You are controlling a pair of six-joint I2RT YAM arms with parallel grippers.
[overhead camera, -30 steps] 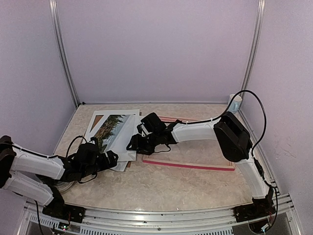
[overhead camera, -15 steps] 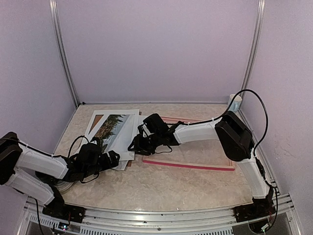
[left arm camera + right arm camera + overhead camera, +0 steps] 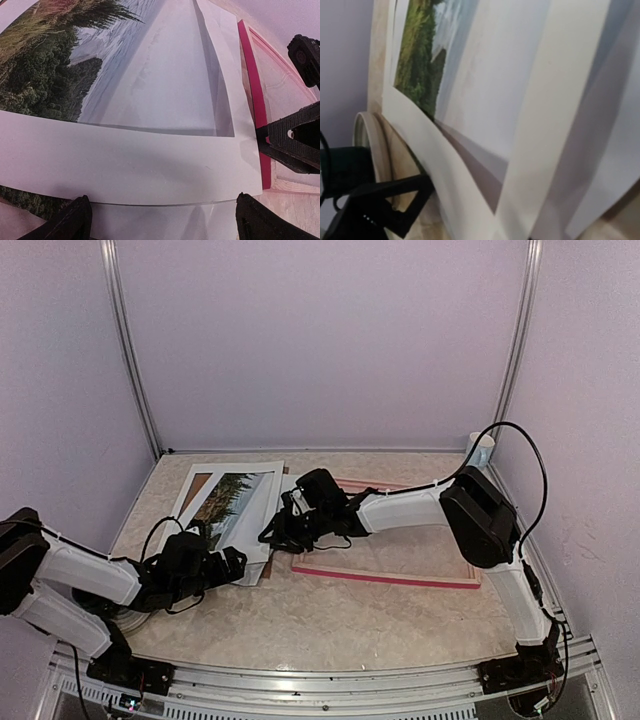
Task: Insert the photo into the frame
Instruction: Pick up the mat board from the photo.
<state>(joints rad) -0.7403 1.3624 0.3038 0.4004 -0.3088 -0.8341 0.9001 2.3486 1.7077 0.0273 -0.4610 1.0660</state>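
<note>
Two small shifts show in the top view: the right gripper (image 3: 274, 532) has crept a little further onto the right edge of the white sheets (image 3: 262, 498), and the left gripper (image 3: 238, 563) has edged in at their near corner. The photo (image 3: 228, 502) lies where it was, on the pile left of the frame (image 3: 385, 578). I judge the print is still being freed from the pile, with insertion not yet begun. The frame lies flat on the table (image 3: 330, 625) and holds nothing of the print. A white cup (image 3: 481, 449) at the back right corner hides its inside. From the left wrist, the fingers (image 3: 75, 222) stand wide apart and unclamped, with the near edge of the white mat (image 3: 130, 160) between them. The photo lies beyond, and the pink frame rail sits just beside the mat's right edge. From the right wrist, a white sheet bows up beside the photo. That gripper's own jaws are out of sight, so I cannot tell their state.
</note>
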